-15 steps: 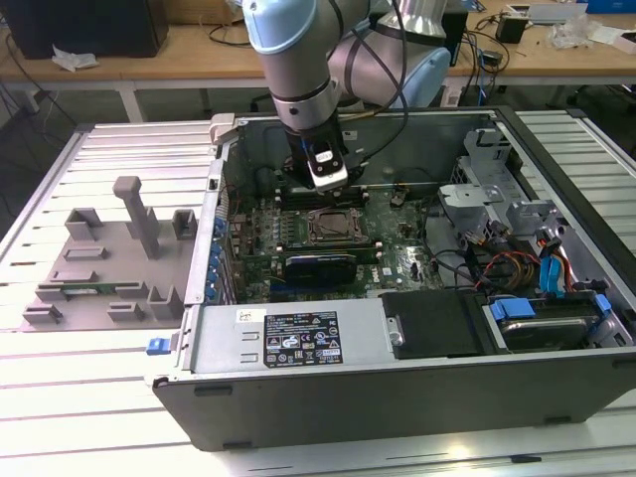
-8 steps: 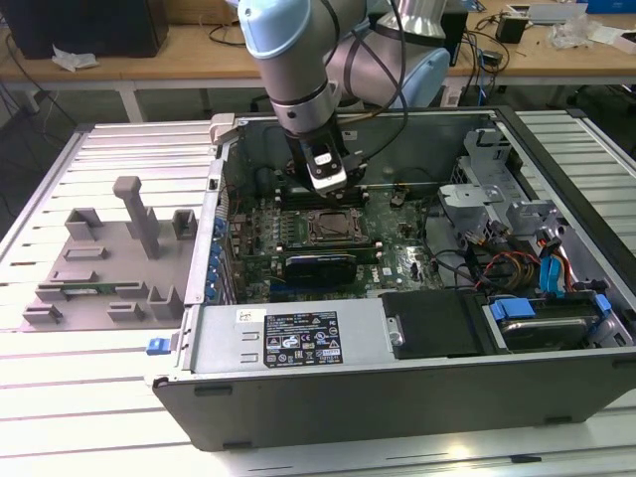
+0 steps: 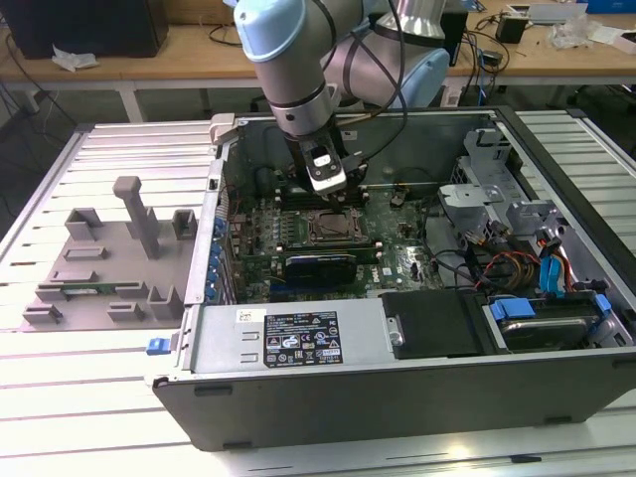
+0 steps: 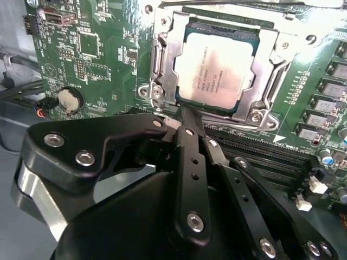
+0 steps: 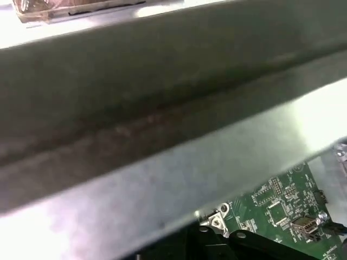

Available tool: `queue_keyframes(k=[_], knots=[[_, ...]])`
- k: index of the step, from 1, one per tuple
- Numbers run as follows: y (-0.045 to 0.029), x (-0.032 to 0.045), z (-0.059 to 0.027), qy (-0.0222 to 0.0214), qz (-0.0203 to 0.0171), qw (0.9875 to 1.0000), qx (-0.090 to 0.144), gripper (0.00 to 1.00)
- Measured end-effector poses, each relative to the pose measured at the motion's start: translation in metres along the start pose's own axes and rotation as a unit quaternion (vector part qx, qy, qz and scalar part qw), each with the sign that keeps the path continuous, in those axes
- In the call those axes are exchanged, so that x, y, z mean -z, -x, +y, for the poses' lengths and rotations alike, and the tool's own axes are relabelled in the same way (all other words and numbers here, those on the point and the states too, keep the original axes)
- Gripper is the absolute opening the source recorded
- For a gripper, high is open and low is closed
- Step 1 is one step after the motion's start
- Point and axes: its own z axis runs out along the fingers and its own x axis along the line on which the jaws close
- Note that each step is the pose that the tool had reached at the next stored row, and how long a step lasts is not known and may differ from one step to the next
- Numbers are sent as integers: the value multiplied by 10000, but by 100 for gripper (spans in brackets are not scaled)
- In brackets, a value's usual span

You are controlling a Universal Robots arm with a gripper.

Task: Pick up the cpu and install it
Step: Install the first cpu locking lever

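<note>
- the claw [image 4: 187, 122] is seen in the second wrist view with its black fingers [image 4: 191, 142] drawn together to a point; nothing is grasped between them.
- just beyond the fingertips the cpu [image 4: 216, 69] is seated flat in the socket [image 4: 162, 81] on the green board [image 4: 103, 59], silver top up, apparently already placed.
- the chip is square, so no long axis is given; it lies straight ahead of the claw.
- in the exterior view the arm [image 3: 298, 70] reaches into the open computer case [image 3: 417, 388]; a grey tray [image 3: 99, 268] lies at the exterior view's left.
</note>
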Motion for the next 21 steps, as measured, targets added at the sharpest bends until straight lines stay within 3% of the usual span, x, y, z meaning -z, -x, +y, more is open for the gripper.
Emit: queue_keyframes(k=[1, 7, 16, 21], knots=[[0, 0, -2, -17, -14, 10000, 2, 11], [1, 3, 0, -21, -16, 10000, 1, 11], [29, 115, 19, -21, -16, 10000, 1, 11], [23, 118, 25, 23, -5, 10000, -13, 11]])
